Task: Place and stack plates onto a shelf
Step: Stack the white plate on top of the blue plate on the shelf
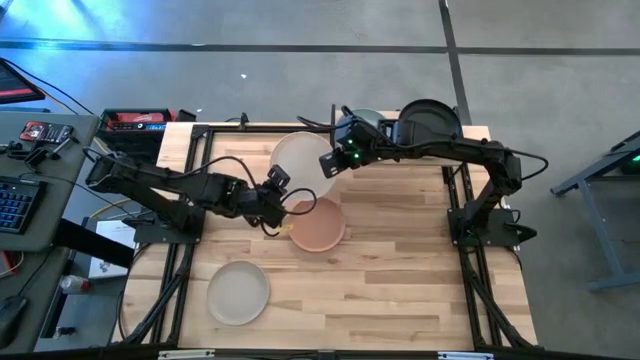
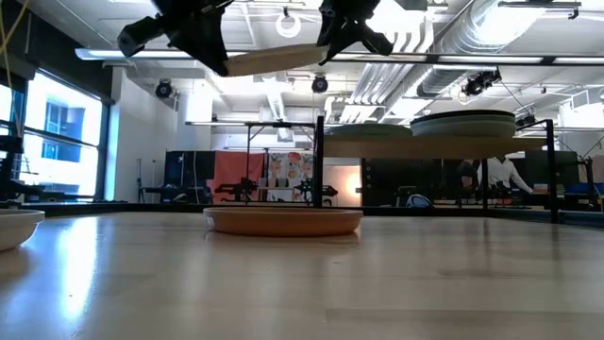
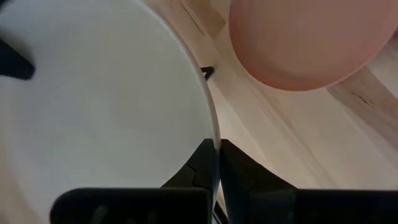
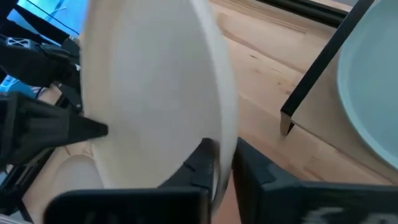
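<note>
Right now I have the white plate held aloft between both arms: my left gripper pinches its near-left rim, my right gripper pinches the opposite rim. The shelf lies off to the right, beyond the right gripper, so that arm is the nearer carrier.

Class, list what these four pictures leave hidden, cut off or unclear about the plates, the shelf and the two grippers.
- High view: the right arm hides most of the shelf; how many plates lie beneath the black plate is unclear.
- High view: the white plate, gripped by the left gripper and right gripper, overlaps the terracotta plate.
- Low view: the light grey plate is cut off by the edge.
</note>
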